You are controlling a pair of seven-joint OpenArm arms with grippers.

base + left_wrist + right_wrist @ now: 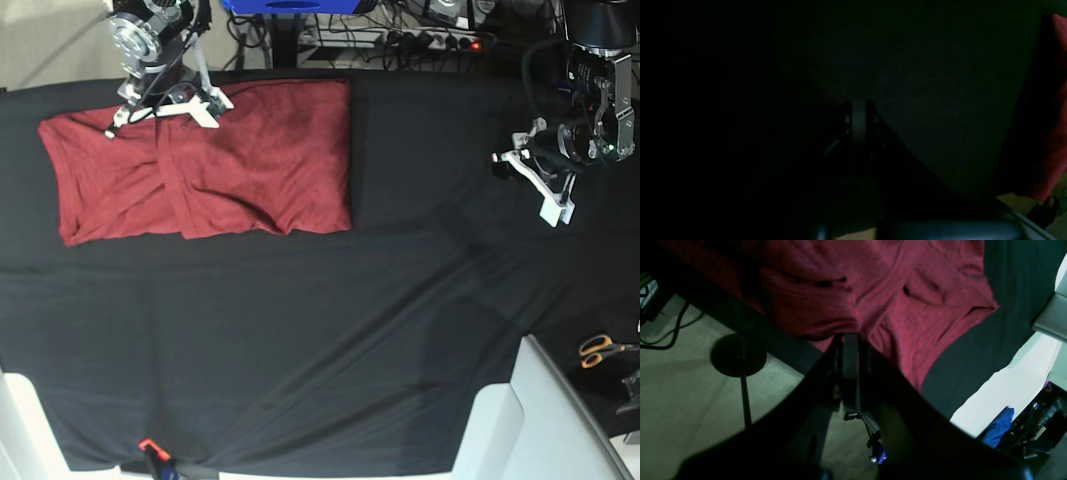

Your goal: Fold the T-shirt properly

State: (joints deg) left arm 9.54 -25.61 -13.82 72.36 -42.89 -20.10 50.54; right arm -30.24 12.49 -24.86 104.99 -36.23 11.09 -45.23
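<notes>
The right hand (160, 108) hangs low over the far edge of the worktop (320, 380), at the top of the T-shirt (200, 165). Its fingers are closed together, tips at the red cloth's far hem. From its own wrist camera the closed fingers (850, 370) run up the middle of the picture to where the fabric bunches into folds, but I cannot tell whether any cloth is pinched between them.

The left hand (545, 185) is well apart from the shirt, above bare black cloth on the other side of the worktop, wrist bent so the white fingers point down and toward the near side. It is closed and holds nothing.

The T-shirt lies folded into a rough rectangle on the worktop's far part, on the right arm's side, creased down its middle.

The left wrist view is nearly black: only the closed fingers (858, 121) and a strip of red at the right edge come through. A pair of scissors (598, 349) lies near the edge, partly cut off.
</notes>
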